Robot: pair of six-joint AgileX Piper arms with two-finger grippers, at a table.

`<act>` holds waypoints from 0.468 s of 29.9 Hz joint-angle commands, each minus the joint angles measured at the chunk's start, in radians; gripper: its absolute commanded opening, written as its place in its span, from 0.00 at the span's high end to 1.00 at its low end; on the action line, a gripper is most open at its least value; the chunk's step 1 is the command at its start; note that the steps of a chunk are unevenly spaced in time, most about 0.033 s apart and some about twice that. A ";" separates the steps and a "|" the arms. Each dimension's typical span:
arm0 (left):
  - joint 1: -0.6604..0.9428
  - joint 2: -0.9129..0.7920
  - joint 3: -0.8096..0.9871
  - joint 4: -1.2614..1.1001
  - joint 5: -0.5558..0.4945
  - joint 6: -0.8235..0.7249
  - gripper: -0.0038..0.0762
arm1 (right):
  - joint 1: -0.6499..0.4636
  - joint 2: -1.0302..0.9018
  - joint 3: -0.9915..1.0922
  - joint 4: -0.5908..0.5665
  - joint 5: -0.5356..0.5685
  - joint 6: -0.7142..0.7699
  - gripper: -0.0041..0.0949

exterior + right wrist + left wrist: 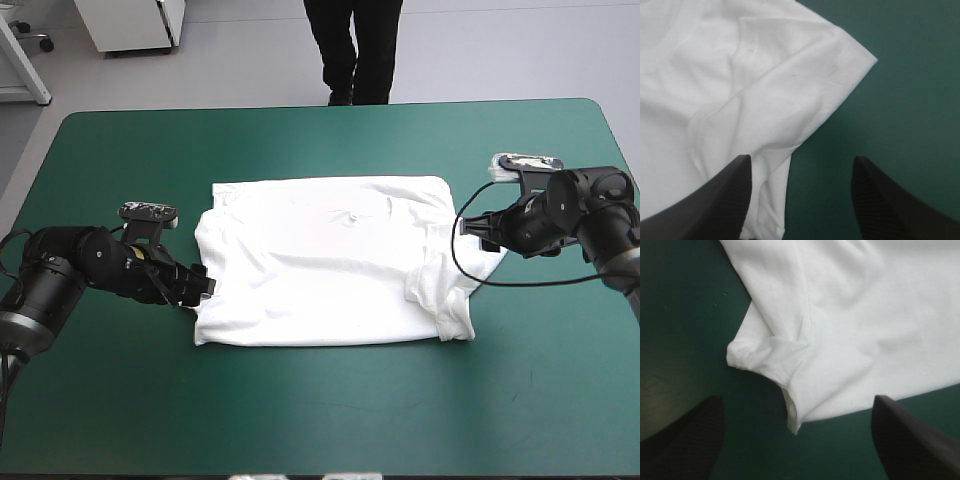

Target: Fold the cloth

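Table, wide slab w/ rounded corners and teal-green cover, fills most of the high view.

White short-sleeved cloth T-shirt: spread flat at approx table ctr. It forms a rough rectangle w/ the long side running left–right. Light creases, and a small pucker near the middle. At its right end, near side, a sleeve juts out onto the cover w/ the hem rumpled. At the left end the edge is slightly bunched, w/ a soft folded flap.

Left gripper, two broad black fin-shaped fingers: at the shirt's left edge, toward the near-left corner. In the left wrist view the fingers stand wide apart w/ nothing held. The flap and a pointed bit of hem lie just ahead of the gap, w/ bare cover on either side. Can't tell from the high view whether the tips touch the cloth.

Right gripper, same build: at the shirt's right end, beside the far part of the sleeve. In the right wrist view the jaws are apart, clamped on nothing. One finger's tip sits at the shirt's edge, the other is over bare cover. The sleeve's corner lies ahead, pointing out across the cover.
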 commanded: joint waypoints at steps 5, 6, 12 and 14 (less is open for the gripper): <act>-0.003 -0.026 -0.034 -0.016 -0.019 -0.010 0.23 | -0.151 0.117 -0.091 0.128 -0.026 -0.100 0.41; -0.003 -0.026 -0.034 -0.016 -0.019 -0.010 0.23 | -0.156 0.132 -0.091 0.119 -0.029 -0.100 0.41; -0.003 -0.026 -0.034 -0.016 -0.031 -0.010 0.23 | -0.157 0.232 -0.106 0.054 -0.055 -0.108 0.41; -0.003 -0.026 -0.034 -0.016 -0.029 -0.010 0.23 | -0.157 0.263 -0.117 0.047 -0.063 -0.108 0.41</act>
